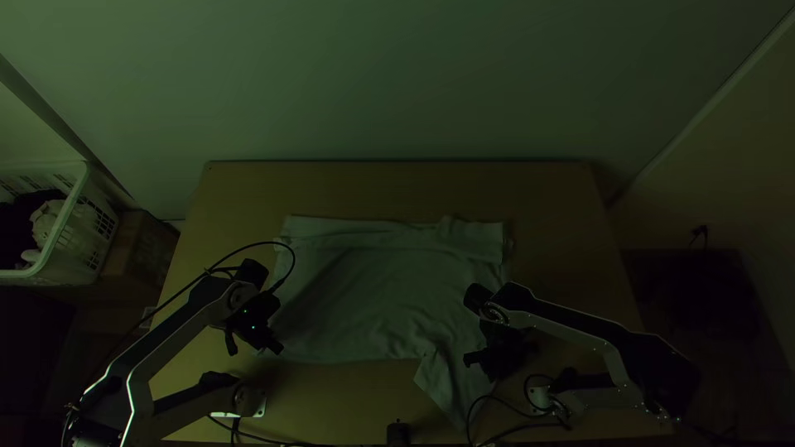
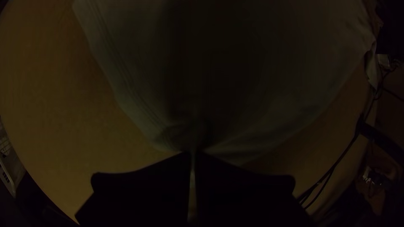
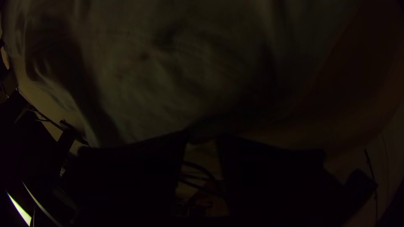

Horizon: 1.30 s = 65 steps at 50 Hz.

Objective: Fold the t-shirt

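1 light T-shirt [image 1: 373, 290] lies mostly spread, though wrinkled, over the middle of the wooden table [image 1: 397, 186], with its upper side roughly parallel to the far edge and a band of cloth running along that side. Its lower right part (rather rumpled) trails toward the table's near edge.

The left gripper [image 1: 269, 343] is at the shirt's near-left corner. In the left wrist view, the left gripper [image 2: 192, 153] has its 2 black fingers clenched nearly together, with that corner of the T-shirt pinched at the tips.

The right gripper [image 1: 495, 364] is over the shirt's right part, near the trailing portion. Whether it grasps cloth or is released (the light is very low there), I cannot tell.

Beyond the table's left edge stands 1 white laundry basket [image 1: 70, 263] with dark and pale clothes in it. At the middle of the near edge is 1 small black object [image 1: 398, 434].
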Motion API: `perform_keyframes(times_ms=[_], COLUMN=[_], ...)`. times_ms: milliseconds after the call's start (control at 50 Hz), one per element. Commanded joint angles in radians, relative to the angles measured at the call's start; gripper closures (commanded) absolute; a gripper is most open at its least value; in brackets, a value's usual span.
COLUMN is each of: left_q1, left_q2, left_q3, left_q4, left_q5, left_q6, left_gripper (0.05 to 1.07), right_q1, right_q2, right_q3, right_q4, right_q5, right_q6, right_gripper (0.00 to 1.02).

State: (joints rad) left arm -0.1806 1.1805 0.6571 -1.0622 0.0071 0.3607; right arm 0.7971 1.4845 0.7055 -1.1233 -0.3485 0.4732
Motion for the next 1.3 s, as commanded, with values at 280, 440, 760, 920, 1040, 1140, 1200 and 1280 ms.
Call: perform_keyframes(times_ms=[280, 440, 760, 920, 1040, 1140, 1200, 1280], left_q1=[0.119, 0.170, 0.208, 0.208, 0.208, 0.210, 0.208, 0.208], left_q2=[-0.016, -0.016, -0.018, -0.009, 0.014, 0.038, 0.054, 0.079], left_q3=[0.019, 0.038, 0.062, 0.119, 0.173, 0.214, 0.242, 0.279], left_q4=[0.004, 0.004, 0.016, 0.016, 0.015, 0.013, 0.013, 0.013], left_q5=[-0.006, -0.006, -0.006, 0.001, 0.017, 0.017, 0.017, 0.019], left_q6=[0.086, 0.119, 0.146, 0.138, 0.127, 0.124, 0.121, 0.118], left_gripper=[1.04, 1.04, 1.04, 1.04, 1.04, 1.04, 1.04, 1.04], right_q1=[-0.131, -0.200, -0.237, -0.253, -0.268, -0.283, -0.303, -0.329], right_q2=[-0.078, -0.093, -0.107, -0.109, -0.102, -0.093, -0.087, -0.075], right_q3=[0.065, 0.078, 0.137, 0.196, 0.239, 0.272, 0.292, 0.319], right_q4=[-0.098, -0.147, -0.187, -0.188, -0.190, -0.190, -0.190, -0.190], right_q5=[0.074, 0.125, 0.204, 0.204, 0.204, 0.206, 0.206, 0.220], right_q6=[-0.082, -0.114, -0.123, -0.123, -0.123, -0.125, -0.128, -0.142], right_gripper=[1.00, 1.00, 1.00, 1.00, 1.00, 1.00, 1.00, 1.00])
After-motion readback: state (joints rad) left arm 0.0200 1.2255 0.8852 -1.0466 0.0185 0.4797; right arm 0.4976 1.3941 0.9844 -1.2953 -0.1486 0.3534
